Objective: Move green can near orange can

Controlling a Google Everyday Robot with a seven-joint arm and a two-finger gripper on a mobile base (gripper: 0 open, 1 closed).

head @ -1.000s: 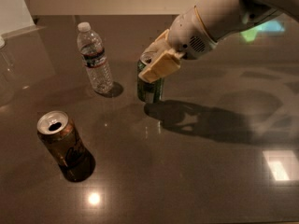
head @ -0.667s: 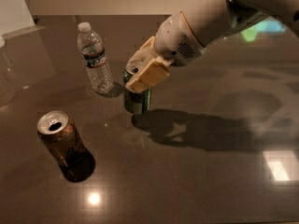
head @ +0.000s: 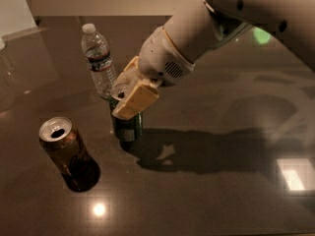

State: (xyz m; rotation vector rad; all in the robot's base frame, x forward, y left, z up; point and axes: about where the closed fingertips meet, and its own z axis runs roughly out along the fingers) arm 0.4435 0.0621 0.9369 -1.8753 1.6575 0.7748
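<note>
The green can (head: 127, 126) is dark green with a silver top and sits upright in the middle of the dark table, just off or at its surface. My gripper (head: 129, 93) comes in from the upper right and is shut on the can's upper part, its tan fingers (head: 137, 100) covering the rim. The orange can (head: 66, 154) is orange-brown with an open silver top and stands upright at the front left, about a can's width to the left of and nearer than the green can.
A clear plastic water bottle (head: 99, 61) stands upright just behind the green can. The white arm (head: 236, 14) spans the upper right. The dark table (head: 221, 191) is glossy and shows the arm's shadow to the right of the can.
My gripper has carried the green can leftward and toward the front, closer to the orange can. The bottle and the orange can have not moved.
</note>
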